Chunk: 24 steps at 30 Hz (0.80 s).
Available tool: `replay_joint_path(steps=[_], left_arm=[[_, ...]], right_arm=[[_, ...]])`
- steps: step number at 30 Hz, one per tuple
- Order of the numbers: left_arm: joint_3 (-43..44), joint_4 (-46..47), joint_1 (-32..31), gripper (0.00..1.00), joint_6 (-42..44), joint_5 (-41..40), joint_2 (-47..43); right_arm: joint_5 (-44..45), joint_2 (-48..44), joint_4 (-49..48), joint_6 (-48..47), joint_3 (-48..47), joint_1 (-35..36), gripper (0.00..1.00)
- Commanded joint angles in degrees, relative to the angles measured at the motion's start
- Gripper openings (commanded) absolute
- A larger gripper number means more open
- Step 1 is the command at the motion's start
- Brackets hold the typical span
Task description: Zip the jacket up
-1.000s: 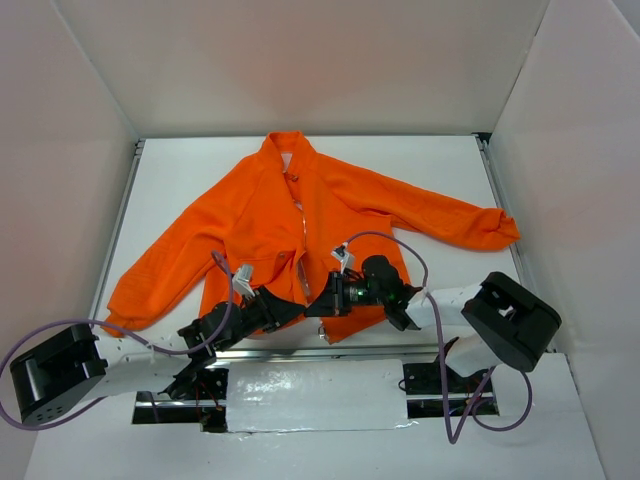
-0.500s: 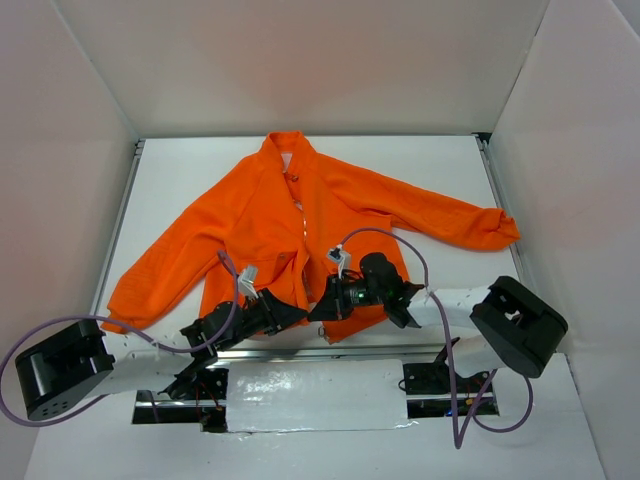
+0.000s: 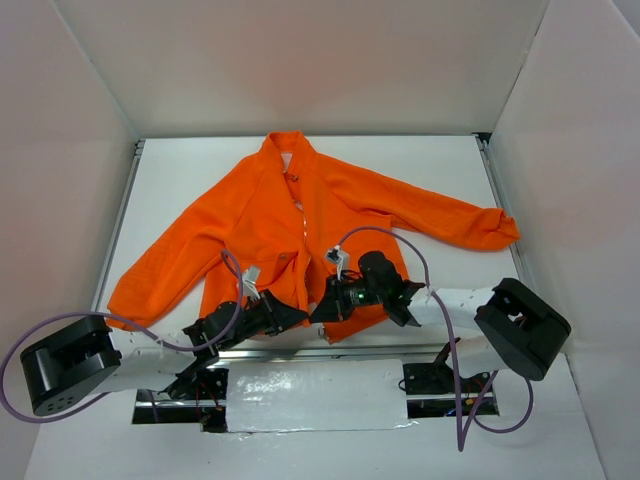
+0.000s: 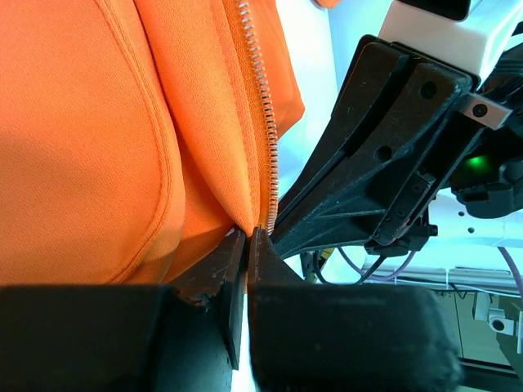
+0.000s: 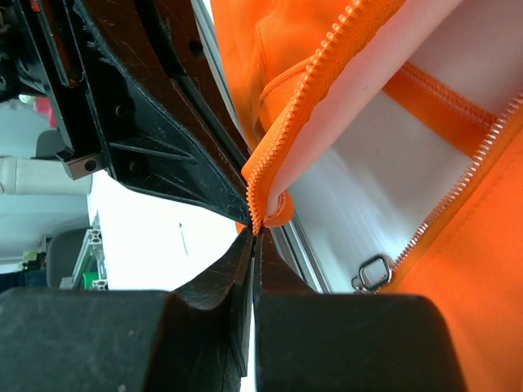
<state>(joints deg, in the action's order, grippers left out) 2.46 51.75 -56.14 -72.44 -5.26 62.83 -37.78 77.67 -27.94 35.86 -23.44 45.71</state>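
The orange jacket (image 3: 300, 220) lies spread on the white table, collar at the far side and front open along its pale zipper (image 3: 301, 225). My left gripper (image 3: 297, 316) is shut on the bottom end of one zipper edge at the near hem; in the left wrist view the jaws (image 4: 249, 233) pinch the orange fabric beside the teeth (image 4: 265, 122). My right gripper (image 3: 320, 308) is shut on the bottom end of the same zipper edge (image 5: 255, 227). The metal zipper pull ring (image 5: 372, 272) hangs on the opposite strip of teeth. The two grippers nearly touch.
The table's metal front rail (image 3: 330, 350) runs just under the hem and both grippers. White walls (image 3: 300, 60) enclose the table on three sides. The jacket's right sleeve (image 3: 470, 222) reaches the right wall; the left sleeve (image 3: 150, 280) lies at the near left.
The left gripper has closed and the right stays shut on the hem at the zipper's bottom. The left gripper has hardly moved; both arms' elbows shifted a little.
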Motion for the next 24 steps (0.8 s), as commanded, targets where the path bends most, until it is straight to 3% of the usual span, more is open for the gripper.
replay_joint_path(steps=[1,7,9,10,11,13,18,24], left_arm=[[0.71,5.99,-0.46,0.0,0.2,1.91,1.5],[1.58,3.89,-0.46,0.0,0.73,0.96,1.33],[2.19,0.66,-0.46,0.0,-0.06,-0.01,0.19],[2.81,-1.28,-0.46,0.0,-0.24,-1.15,-0.33],[3.6,-3.82,-0.46,0.0,-0.07,-1.77,-1.56],[6.58,-11.79,-0.46,0.0,0.63,-2.91,-2.62],[9.05,-19.65,-0.37,0.0,0.73,-6.25,-5.17],[9.85,-30.2,-0.46,0.0,-1.56,-10.56,-6.75]], right_arm=[[-0.28,-1.29,1.13,-2.19,-3.01,0.34,0.0],[1.21,-1.38,2.37,-2.02,-3.28,-0.19,0.0],[2.79,-2.77,3.68,-1.4,-3.36,-0.36,0.28],[5.41,-3.57,5.86,-1.4,-3.45,-0.28,0.49],[7.09,-4.53,7.97,-1.75,-3.71,-0.27,0.54],[10.78,-7.7,15.41,-2.54,-5.55,-0.27,0.56],[22.91,-10.87,33.6,-5.09,-10.73,-0.1,0.57],[33.8,-9.29,44.54,-5.45,-13.73,1.39,0.56]])
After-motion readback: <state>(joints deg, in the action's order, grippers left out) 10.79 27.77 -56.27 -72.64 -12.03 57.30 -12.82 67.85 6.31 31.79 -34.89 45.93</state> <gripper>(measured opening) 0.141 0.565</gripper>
